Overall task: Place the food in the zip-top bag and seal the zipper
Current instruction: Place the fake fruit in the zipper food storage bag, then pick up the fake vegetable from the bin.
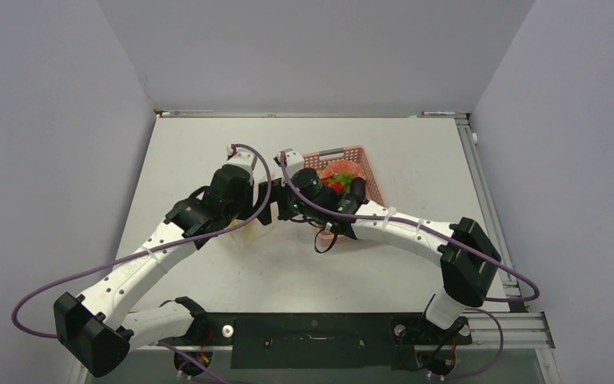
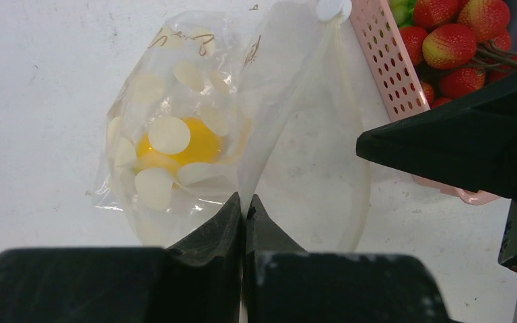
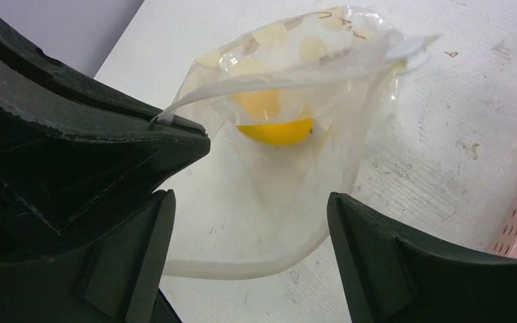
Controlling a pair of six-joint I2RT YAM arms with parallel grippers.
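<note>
Pinching tight, the left claw [image 2: 244, 202] has both fingers pressed together on the near edge of the bag [image 2: 175, 81], right at its mouth. The bag lies on the white worktop [image 2: 40, 101], and the pull of the claw lifts the mouth so it gapes a little. One yellow piece [image 2: 198, 141] sits deep inside it, seen through the clear plastic with its pale dots.

The bag looks thin, soft and very light. It will likely crinkle, slide on the worktop and fold shut if let go. The zipper strip [image 3: 289, 75] along the mouth looks stiffer than the rest, so that is the best place to hold it. A grip on the floppy sides would probably just bunch them up.

Next along is the right claw [image 3: 250, 198]. Its fingers are spread wide apart with nothing between them, and it hangs just in front of the open mouth.

On the far right, the pink basket [image 2: 384, 60] stands just beside the bag. It holds red fruit [image 2: 444, 44] and a green piece [image 2: 400, 3]. So most of the food is not in the bag yet. These toy pieces look small, hard and light. The round ones may roll or slip, so a hold across the middle seems safest. The zipper is not closed yet.
</note>
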